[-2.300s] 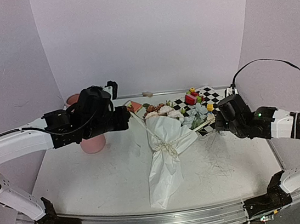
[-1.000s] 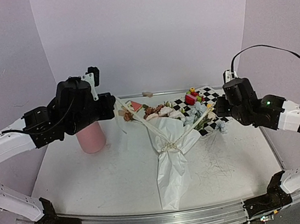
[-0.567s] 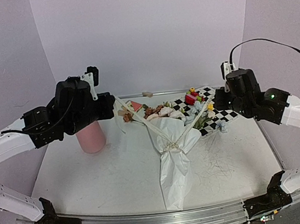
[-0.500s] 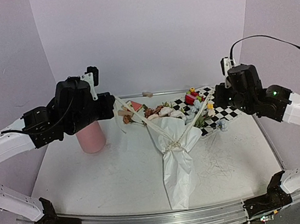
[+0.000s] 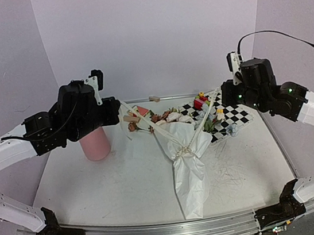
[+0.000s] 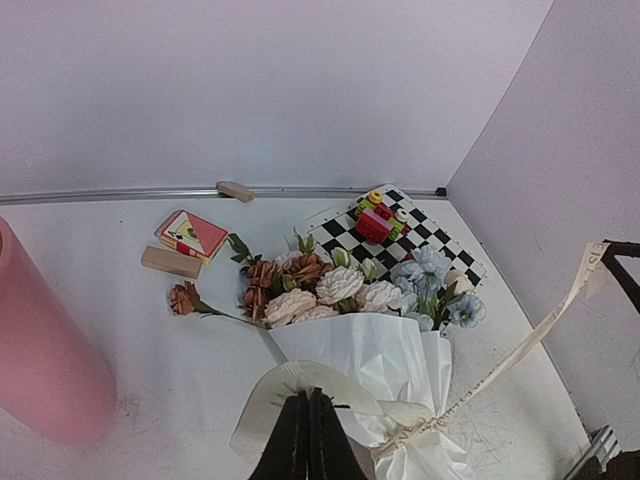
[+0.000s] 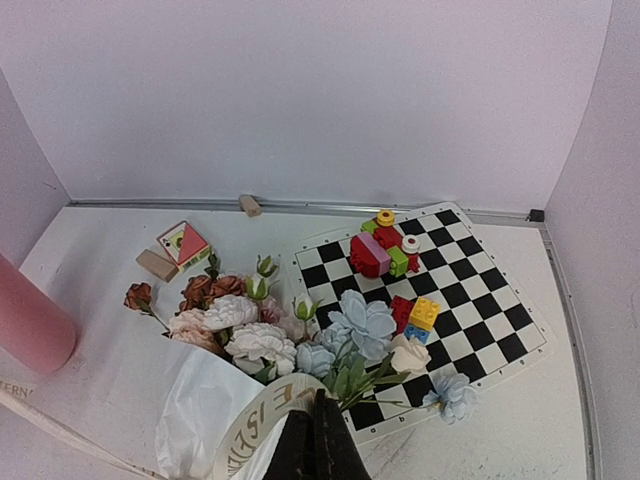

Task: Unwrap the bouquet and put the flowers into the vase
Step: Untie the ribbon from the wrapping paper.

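Two ends of the cream ribbon (image 5: 145, 126) are pinched, one in the clenched left end effector (image 5: 118, 107) and one in the clenched right end effector (image 5: 225, 91), and both strands are drawn taut up from the knot (image 5: 182, 154). The bouquet (image 5: 190, 174) lies mid-worktop (image 5: 113, 181), its flowers (image 5: 167, 117) toward the far side beside the checkered mat (image 5: 237, 116) and its paper tail toward the near edge. The pink vase (image 5: 95, 146) stands at the left. The bundle is judged light, so it may be dragged rather than untied. The tissue paper (image 6: 370, 350) is thin and easily torn, the ribbon smooth and likely slippery. The flowers should be taken by the bunched green stems (image 6: 222, 314), mostly hidden in the wrap, just below the soft heads
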Action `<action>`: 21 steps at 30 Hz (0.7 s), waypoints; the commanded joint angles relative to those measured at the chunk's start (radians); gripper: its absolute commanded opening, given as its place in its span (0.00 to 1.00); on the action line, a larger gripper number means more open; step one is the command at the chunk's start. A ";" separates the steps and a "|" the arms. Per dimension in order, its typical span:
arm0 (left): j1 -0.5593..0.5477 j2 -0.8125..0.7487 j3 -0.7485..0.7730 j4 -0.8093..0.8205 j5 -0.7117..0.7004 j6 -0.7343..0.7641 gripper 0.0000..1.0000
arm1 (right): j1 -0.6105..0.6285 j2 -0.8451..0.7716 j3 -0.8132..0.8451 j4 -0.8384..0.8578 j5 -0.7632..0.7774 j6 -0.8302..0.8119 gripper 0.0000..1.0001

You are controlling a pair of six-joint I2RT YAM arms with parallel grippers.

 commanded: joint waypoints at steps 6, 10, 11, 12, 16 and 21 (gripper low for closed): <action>-0.002 -0.020 0.027 0.005 -0.027 0.019 0.03 | -0.003 0.008 0.110 0.029 -0.003 -0.040 0.00; -0.002 -0.022 0.030 0.005 -0.028 0.024 0.03 | -0.003 0.017 0.138 0.029 -0.007 -0.049 0.00; -0.002 -0.024 0.031 0.005 -0.028 0.024 0.03 | -0.003 0.018 0.142 0.029 -0.007 -0.051 0.00; -0.002 -0.025 0.032 0.005 -0.027 0.025 0.03 | -0.003 0.019 0.146 0.029 -0.006 -0.053 0.00; -0.002 -0.032 0.029 0.006 -0.032 0.026 0.03 | -0.003 0.020 0.138 0.029 0.011 -0.052 0.00; -0.002 -0.052 0.019 0.004 -0.050 0.033 0.03 | -0.003 0.007 0.103 0.029 0.048 -0.038 0.00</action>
